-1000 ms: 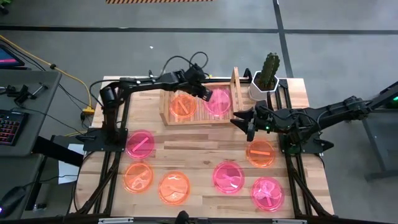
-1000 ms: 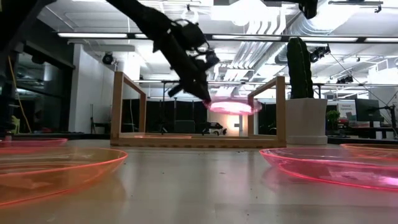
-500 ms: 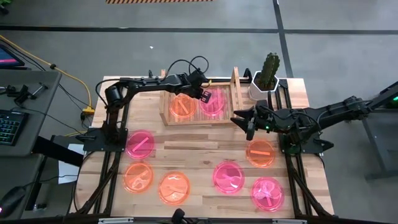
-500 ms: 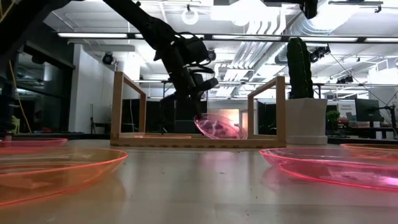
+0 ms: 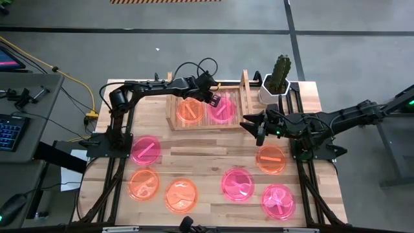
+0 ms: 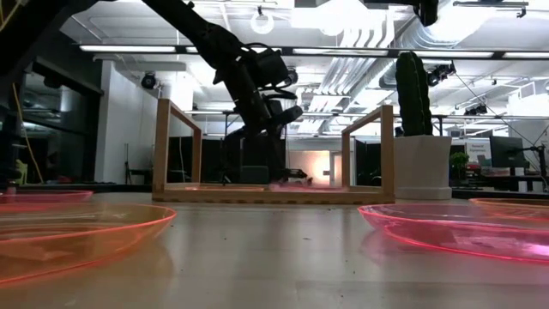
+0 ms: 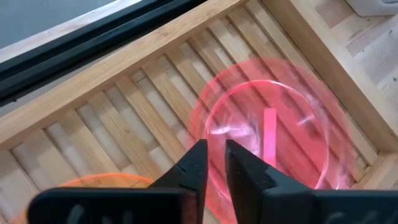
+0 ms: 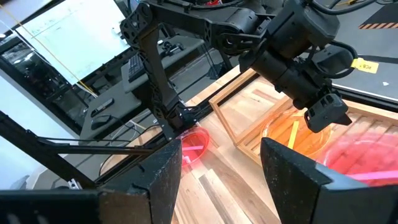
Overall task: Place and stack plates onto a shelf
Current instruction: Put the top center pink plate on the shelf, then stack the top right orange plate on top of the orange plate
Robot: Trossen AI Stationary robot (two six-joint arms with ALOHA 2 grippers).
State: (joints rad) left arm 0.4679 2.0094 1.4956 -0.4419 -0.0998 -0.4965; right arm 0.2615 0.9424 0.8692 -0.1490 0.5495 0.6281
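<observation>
Release step: left gripper (image 7: pixel 214 163) — fingers slightly apart, holding nothing — above the pink plate (image 7: pixel 268 142) lying in the shelf (image 5: pixel 207 123). Next: retract upward, fetch another plate. Right gripper (image 5: pixel 253 123) waits open.

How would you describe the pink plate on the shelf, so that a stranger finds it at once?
Find the shelf, the low light-wood rack at the table's far edge, beside the cactus pot. Two plates lie on its slats. The pink plate is the one nearer the cactus, under the left gripper; its neighbour, the orange plate, differs only in colour.
</observation>
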